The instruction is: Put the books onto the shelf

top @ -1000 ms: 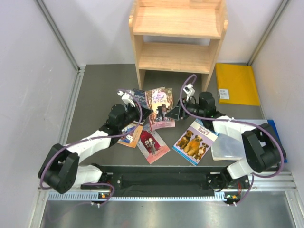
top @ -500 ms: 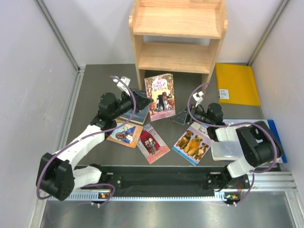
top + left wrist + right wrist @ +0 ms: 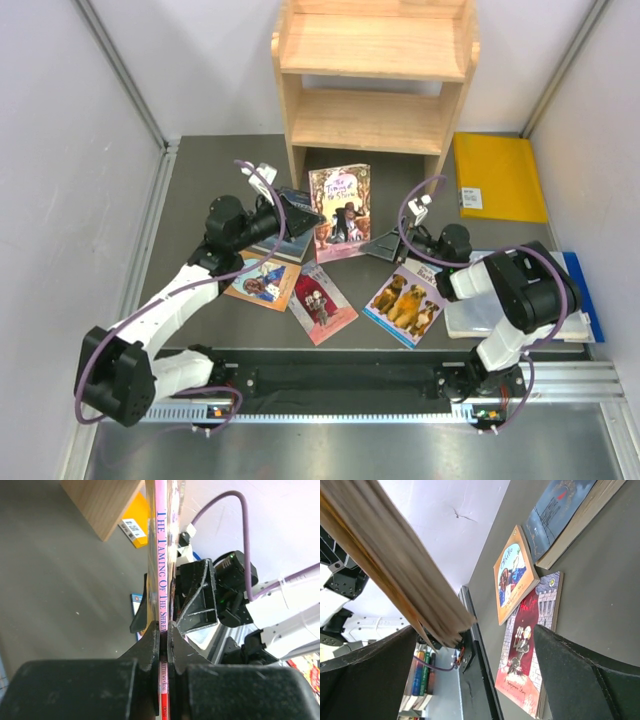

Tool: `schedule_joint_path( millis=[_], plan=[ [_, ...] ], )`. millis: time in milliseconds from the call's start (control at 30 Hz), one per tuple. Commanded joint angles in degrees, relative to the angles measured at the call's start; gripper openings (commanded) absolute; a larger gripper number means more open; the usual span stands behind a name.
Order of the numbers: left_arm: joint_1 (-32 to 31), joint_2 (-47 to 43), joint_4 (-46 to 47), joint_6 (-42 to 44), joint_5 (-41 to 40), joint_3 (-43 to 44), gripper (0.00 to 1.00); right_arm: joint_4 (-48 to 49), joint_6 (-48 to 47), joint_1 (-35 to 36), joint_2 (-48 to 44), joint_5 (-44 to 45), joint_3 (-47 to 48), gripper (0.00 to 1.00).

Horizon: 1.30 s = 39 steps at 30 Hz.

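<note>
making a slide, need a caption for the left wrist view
Left gripper shut on the spine of the pink-covered paperback book, seen edge-on, pale wooden shelf corner beyond.

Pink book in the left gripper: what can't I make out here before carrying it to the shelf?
Pink book, bottom edge: the top view cannot show whether it touches the table; in the left wrist view the left gripper covers part of the spine.
Right wrist view: it shows only as a blurred page edge.
Dark blue book: cut by the right wrist view's upper edge.
</note>
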Motion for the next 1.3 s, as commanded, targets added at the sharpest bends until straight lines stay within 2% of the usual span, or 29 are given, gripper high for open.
schedule_joint_path(
  millis=[0, 233, 467, 567, 600, 667, 700, 767, 800, 867, 900, 933, 967, 1033, 1100, 1133, 1167, 1200, 1233, 1267],
  plan=[
    [0.01, 2.2, 7.54, -3.18, 4.25, -0.51, 0.0, 19.9, 0.79, -0.18, -2.34, -1.26, 0.33, 0.99],
    [0.01, 5.63, 19.23, -9.6, 5.92, -3.76, 0.0, 21.13, 2.02, 0.17, -2.26, -1.35, 1.3, 0.99],
    [-0.07, 6.86, 21.44, -9.61, 2.59, -5.17, 0.0, 21.84, 3.78, 1.23, -3.04, -1.53, 1.3, 0.93],
    [0.01, 7.3, 21.7, -9.26, 1.1, -5.17, 0.0, 21.66, 4.39, 1.49, -4.36, -1.88, 0.16, 0.83],
    [0.01, 7.3, 21.79, -9.17, 0.66, -5.17, 0.0, 21.57, 4.57, 1.58, -4.71, -2.14, 0.07, 0.73],
    [0.01, 7.65, 22.05, -9.08, -0.49, -5.26, 0.0, 21.49, 5.09, 1.76, -5.5, -2.93, -0.19, 0.65],
    [0.01, 7.83, 22.4, -9.17, -0.67, -5.08, 0.0, 21.31, 5.36, 1.76, -5.77, -3.37, -0.19, 0.51],
    [0.01, 9.05, 22.76, -9.43, -0.41, -4.47, 0.0, 21.22, 5.89, 1.84, -6.73, -3.72, -0.28, 0.38],
    [0.01, 9.58, 23.63, -9.6, -0.4, -4.29, 0.0, 21.14, 5.98, 1.84, -7.0, -3.98, -0.28, 0.28],
    [0.01, 11.16, 24.86, -10.74, 0.56, -3.94, 0.0, 20.09, 5.98, 1.76, -7.96, -3.73, -0.11, 0.22],
    [-0.07, 11.69, 25.48, -11.18, 0.82, -3.85, 0.0, 19.56, 5.8, 1.84, -8.23, -3.98, 0.07, 0.1],
    [-0.07, 12.13, 27.14, -11.71, 1.0, -3.76, 0.0, 19.2, 5.71, 1.84, -8.58, -3.99, 0.16, 0.04],
    [-0.07, 13.18, 27.85, -12.67, 1.7, -3.76, 0.0, 18.24, 5.71, 1.76, -9.28, -3.9, 0.51, 0.0],
    [-0.07, 13.71, 28.73, -13.03, 1.97, -3.76, 0.0, 16.23, 5.19, 1.76, -10.51, -3.73, 1.21, 0.0],
    [-0.07, 13.89, 28.21, -12.51, 2.06, -3.76, 0.0, 8.34, 1.6, 1.84, -13.93, -3.02, 2.88, 0.0],
    [0.01, 13.72, 27.51, -11.98, 2.14, -3.76, 0.04, 3.78, -0.94, 1.84, -15.68, -2.76, 3.93, 0.0],
    [-0.07, 13.11, 24.89, -10.41, 1.97, -3.68, 0.09, -8.45, -7.84, 1.93, -19.7, -2.15, 6.38, 0.0],
    [-0.07, 12.67, 23.47, -9.44, 1.1, -3.68, 0.21, -16.23, -12.78, 1.93, -22.01, -0.05, 8.23, 0.0],
    [0.01, 11.97, 21.72, -8.39, 0.48, -3.68, 0.29, -24.75, -18.23, 2.19, -24.12, 1.71, 10.42, 0.0],
    [0.01, 10.57, 18.66, -5.94, -0.48, -3.94, 0.36, -40.93, -28.55, 2.37, -27.62, 4.34, 15.05, 0.0]
  ],
)
